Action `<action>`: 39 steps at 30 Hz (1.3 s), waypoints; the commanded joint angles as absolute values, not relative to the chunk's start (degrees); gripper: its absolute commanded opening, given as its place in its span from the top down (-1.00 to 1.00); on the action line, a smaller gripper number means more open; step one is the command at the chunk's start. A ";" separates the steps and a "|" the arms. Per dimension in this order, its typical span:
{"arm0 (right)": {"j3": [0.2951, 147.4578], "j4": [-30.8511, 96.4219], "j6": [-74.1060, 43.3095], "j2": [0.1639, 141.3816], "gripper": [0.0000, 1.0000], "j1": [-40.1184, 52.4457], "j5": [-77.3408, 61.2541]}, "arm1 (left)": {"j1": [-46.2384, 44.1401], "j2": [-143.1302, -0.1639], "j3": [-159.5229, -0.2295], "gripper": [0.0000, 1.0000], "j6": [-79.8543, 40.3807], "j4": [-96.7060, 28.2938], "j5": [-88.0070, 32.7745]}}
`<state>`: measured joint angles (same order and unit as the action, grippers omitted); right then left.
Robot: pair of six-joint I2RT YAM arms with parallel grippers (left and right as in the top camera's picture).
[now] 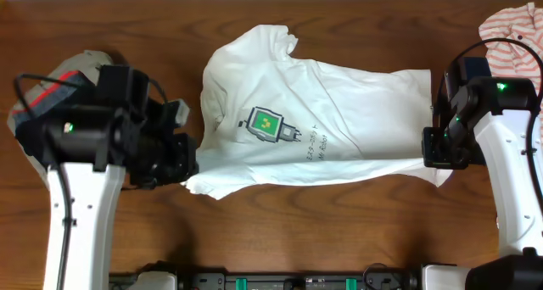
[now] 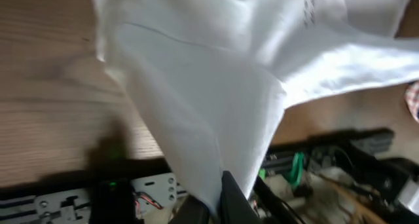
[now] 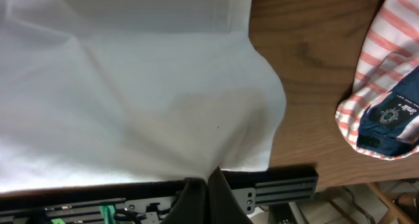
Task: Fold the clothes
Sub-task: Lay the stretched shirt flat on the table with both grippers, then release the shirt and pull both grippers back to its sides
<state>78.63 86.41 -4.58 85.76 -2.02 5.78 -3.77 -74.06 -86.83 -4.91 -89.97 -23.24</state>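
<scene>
White clothes [image 1: 356, 112] lie stretched across the table [image 1: 339, 226] — left pincer [image 2: 213, 198] and right pincer [image 3: 208, 185] each clamp a front-edge corner.

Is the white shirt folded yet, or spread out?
Spread out: the shirt lies wrinkled across the table, print up, no neat fold showing. The left gripper and right gripper pinch its near edge, one at each end.
</scene>
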 commanded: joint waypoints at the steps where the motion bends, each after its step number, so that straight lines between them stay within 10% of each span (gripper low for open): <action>1: 78.52 86.28 -5.74 84.60 0.97 -2.72 5.78 | -3.68 -74.13 -86.94 0.88 -7.86 -88.99 -19.33; 25: 78.52 73.67 -5.08 92.42 0.98 -2.72 6.61 | -3.68 -95.90 -86.78 0.88 -7.60 -67.81 -16.88; 39: 78.22 77.08 -3.25 96.57 0.66 -2.72 5.69 | -3.68 -99.02 -86.78 0.88 -7.60 -62.37 -16.84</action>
